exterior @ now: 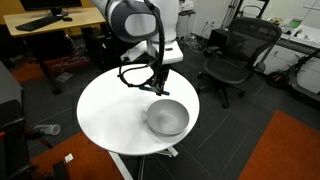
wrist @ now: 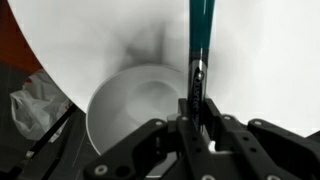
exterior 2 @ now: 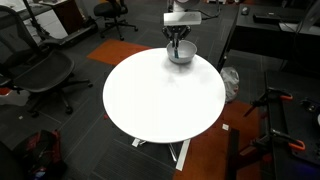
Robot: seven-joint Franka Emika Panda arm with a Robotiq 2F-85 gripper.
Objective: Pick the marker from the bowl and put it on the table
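Observation:
In the wrist view my gripper (wrist: pixel 197 108) is shut on the marker (wrist: pixel 199 45), a thin dark stick with a teal-blue end that points away from the jaws. The grey metallic bowl (wrist: pixel 130 100) lies below and to the left of the jaws on the round white table (wrist: pixel 270 60). In an exterior view the gripper (exterior: pixel 158 88) hangs just above and beside the bowl (exterior: pixel 167 118) on the table (exterior: pixel 110 110). In another exterior view the gripper (exterior 2: pixel 179 40) is over the bowl (exterior 2: pixel 181 54) at the table's (exterior 2: pixel 160 95) far edge. The marker is seen there as a small dark stick.
Black office chairs (exterior: pixel 235 55) (exterior 2: pixel 40 70) stand around the table. A light-wood desk (exterior: pixel 45 25) is at the back. A crumpled white bag (wrist: pixel 35 100) lies on the floor by the table edge. An orange carpet patch (exterior: pixel 285 150) lies nearby.

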